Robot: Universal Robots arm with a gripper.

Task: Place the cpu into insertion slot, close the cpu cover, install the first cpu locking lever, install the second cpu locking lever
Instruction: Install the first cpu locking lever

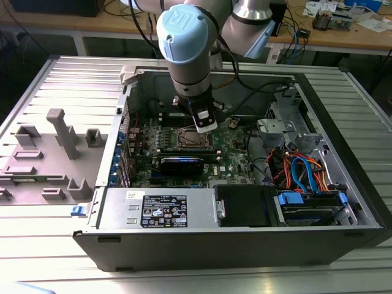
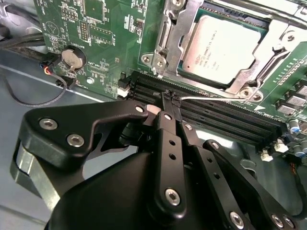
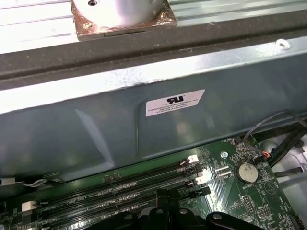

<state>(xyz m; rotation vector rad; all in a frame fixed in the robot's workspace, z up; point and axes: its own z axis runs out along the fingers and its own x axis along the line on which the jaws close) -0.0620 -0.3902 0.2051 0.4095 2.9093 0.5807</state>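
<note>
The cpu (image 2: 220, 45), a dull silver square, lies flat in the insertion slot (image 2: 240, 13) on the green board. The cpu cover (image 2: 172, 38), a metal frame, is down around it. A thin wire locking lever (image 2: 211, 98) stretches out over the black memory slots (image 2: 216, 115), away from the socket's edge. My black gripper (image 2: 171, 98) is shut, its tip meeting the free end of that lever; whether the wire is pinched I cannot tell. In the exterior view the gripper (image 1: 205, 125) hangs inside the open computer case just beside the cpu (image 1: 185, 138).
A coin battery (image 2: 72, 57) and loose wires sit near the board's corner. The case wall (image 3: 144, 129) rises close behind the memory slots (image 3: 120, 191). A black card (image 1: 180, 164), the power supply (image 1: 159, 208) and drive cables (image 1: 300, 171) crowd the case. A grey fixture (image 1: 55, 147) stands outside.
</note>
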